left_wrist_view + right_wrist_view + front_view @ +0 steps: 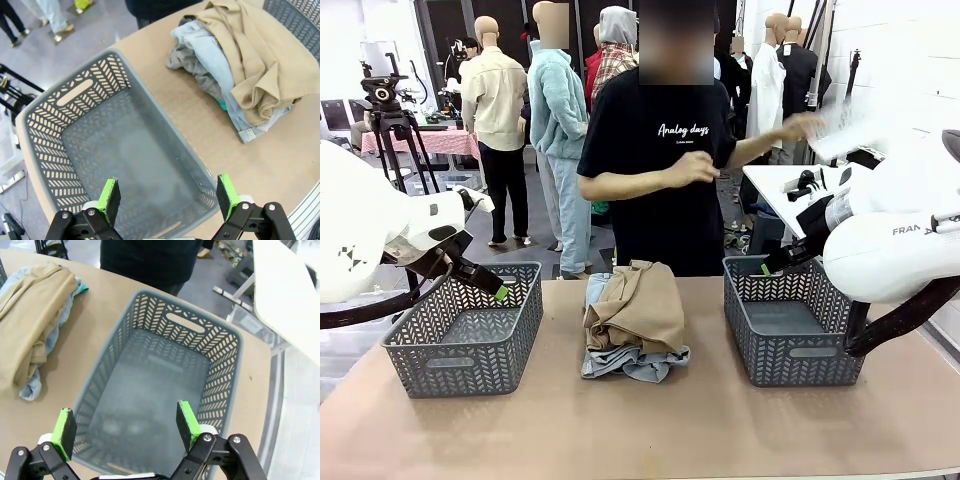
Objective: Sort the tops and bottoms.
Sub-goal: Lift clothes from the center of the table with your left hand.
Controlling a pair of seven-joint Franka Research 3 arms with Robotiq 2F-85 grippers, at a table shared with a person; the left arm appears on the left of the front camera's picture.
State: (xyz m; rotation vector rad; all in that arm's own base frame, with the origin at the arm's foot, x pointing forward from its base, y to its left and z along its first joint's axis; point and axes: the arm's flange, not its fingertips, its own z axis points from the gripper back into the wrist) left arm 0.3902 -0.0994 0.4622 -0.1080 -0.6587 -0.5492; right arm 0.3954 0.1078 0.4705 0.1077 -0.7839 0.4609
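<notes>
Left end effector (167, 197): jaws spread wide, green pads gripping nothing. It sits at the bottom edge of the left wrist view, poised over the left grey basket (45, 145).
Right end effector (126, 429): also wide open with nothing held, at the bottom edge of the right wrist view, over the right grey basket (220, 375).
Clothes from the left end effector: the pile lies in the upper right of the left wrist view, on the bench (280, 160) past the basket's long wall and well apart from the pads.
Clothes from the right end effector: the pile is in the upper left of the right wrist view, beside the basket and well apart from the pads.
Pile, top down: the khaki-tan top (260, 65) is draped over the rest. The light blue denim bottoms (215, 55) lie under it, and the grey top (182, 60) is at the pile's edge. A sliver of the teal-green top (221, 105) peeks out low down.
Front view: the pile sits in the centre of the frame between the two baskets, touching neither.
Writing: "Analog days" in white script on the black T-shirt of the person (660, 170) standing behind the pile; the smaller line beneath is unreadable. "FRA" shows on the right arm's shell at the right edge.
</notes>
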